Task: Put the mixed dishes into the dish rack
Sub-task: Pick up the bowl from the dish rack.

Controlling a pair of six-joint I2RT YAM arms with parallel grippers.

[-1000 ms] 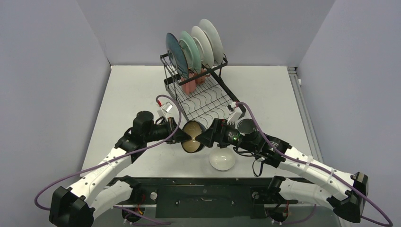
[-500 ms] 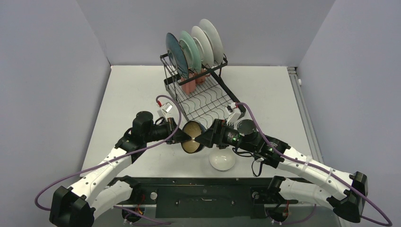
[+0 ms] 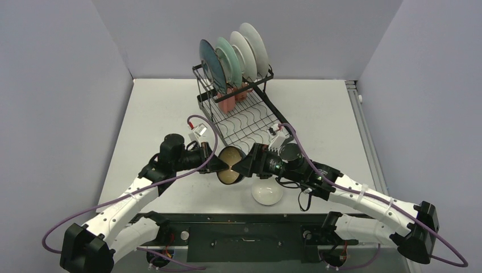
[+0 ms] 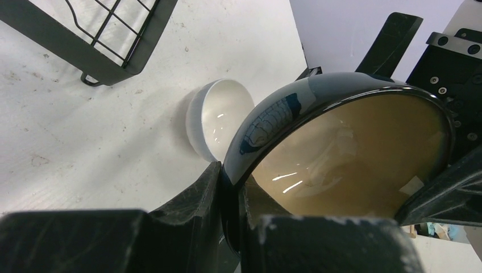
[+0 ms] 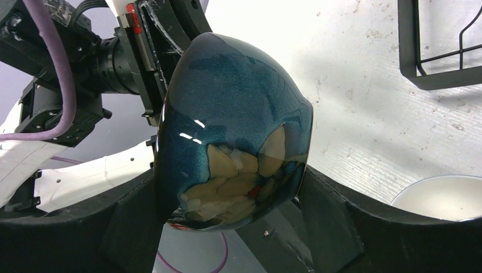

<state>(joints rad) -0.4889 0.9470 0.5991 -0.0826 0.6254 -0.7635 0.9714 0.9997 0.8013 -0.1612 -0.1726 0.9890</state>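
right pincer (image 3: pixel 244 165) shifted in, still open around brown bowl (image 3: pixel 229 166) (left pincer (image 3: pixel 219 165) still clamps rim)

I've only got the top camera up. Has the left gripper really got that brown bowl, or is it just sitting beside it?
Observer: It has it. In the left wrist view the left gripper is pinched on the rim of the brown bowl, one finger inside and one outside.
Operator: And the right one?
Observer: The right gripper straddles the bowl's rounded outside, with its fingers still open.
Operator: What does that outside look like?
Observer: Glossy dark teal with tan patches.
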